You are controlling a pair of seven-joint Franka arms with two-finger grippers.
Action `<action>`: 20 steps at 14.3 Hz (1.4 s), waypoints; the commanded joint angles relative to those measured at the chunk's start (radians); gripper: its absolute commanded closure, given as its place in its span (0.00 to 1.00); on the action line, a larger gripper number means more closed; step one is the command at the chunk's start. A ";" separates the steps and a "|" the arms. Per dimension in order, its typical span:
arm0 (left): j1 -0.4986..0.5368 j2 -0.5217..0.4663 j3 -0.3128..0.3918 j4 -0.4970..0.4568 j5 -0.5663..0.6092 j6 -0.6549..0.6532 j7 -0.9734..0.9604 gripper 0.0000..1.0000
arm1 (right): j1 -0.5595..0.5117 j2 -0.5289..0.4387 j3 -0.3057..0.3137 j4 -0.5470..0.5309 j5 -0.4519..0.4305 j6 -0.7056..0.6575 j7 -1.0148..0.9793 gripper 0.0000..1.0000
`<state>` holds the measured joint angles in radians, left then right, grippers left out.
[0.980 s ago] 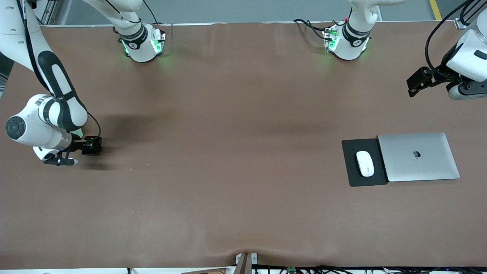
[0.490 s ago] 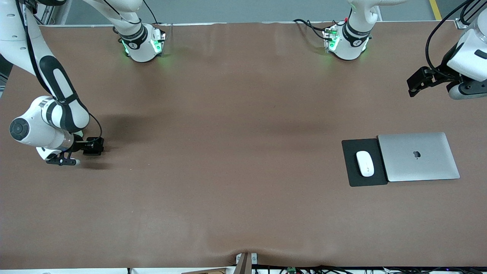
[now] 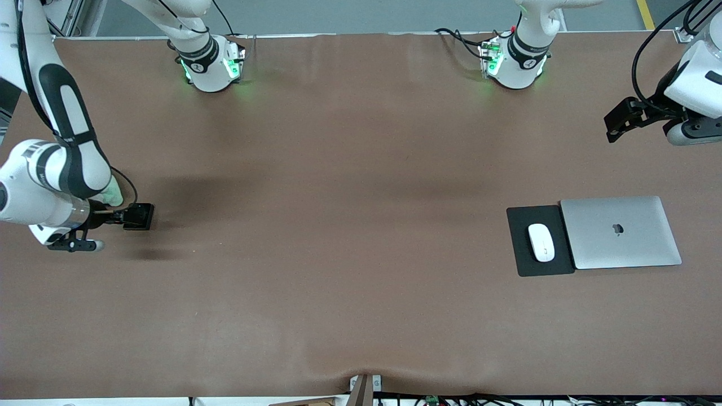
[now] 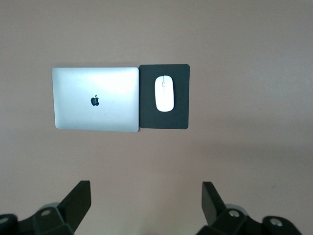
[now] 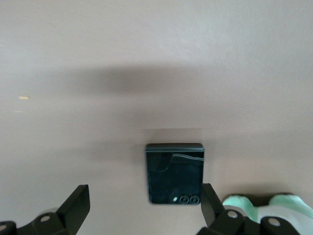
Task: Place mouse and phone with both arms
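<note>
The white mouse (image 3: 541, 242) lies on a black mouse pad (image 3: 522, 237) toward the left arm's end of the table, and the left wrist view shows the mouse (image 4: 164, 93) far below. My left gripper (image 4: 145, 196) hangs high over bare table near there, open and holding nothing. The black phone (image 3: 141, 216) lies flat on the table toward the right arm's end. My right gripper (image 5: 145, 196) is low and open. The camera-dot end of the phone (image 5: 175, 172) sits between the fingers, close beside one finger (image 5: 211, 198).
A closed silver laptop (image 3: 620, 232) lies against the mouse pad on the side toward the left arm's end. Both green-lit bases (image 3: 211, 65) stand along the table edge farthest from the front camera. A small bracket (image 3: 365, 386) sits at the nearest edge.
My right gripper has let go of the phone, and the right arm has drawn back toward its end of the table. The phone stays where it lay. The left arm has barely shifted.
</note>
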<state>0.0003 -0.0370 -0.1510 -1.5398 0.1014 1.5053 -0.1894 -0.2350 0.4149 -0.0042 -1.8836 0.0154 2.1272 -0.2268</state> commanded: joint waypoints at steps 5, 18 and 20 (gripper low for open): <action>0.004 -0.031 0.005 -0.022 -0.023 0.007 0.025 0.00 | 0.095 -0.181 0.007 0.063 -0.011 -0.242 0.101 0.00; 0.021 -0.029 0.013 -0.016 -0.109 -0.033 0.056 0.00 | 0.203 -0.450 0.021 0.282 0.008 -0.710 0.247 0.00; 0.021 -0.029 0.014 -0.016 -0.109 -0.037 0.067 0.00 | 0.224 -0.459 0.013 0.299 0.008 -0.717 0.248 0.00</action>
<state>0.0121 -0.0393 -0.1378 -1.5397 0.0137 1.4822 -0.1547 -0.0317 -0.0292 0.0220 -1.5974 0.0186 1.4240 0.0055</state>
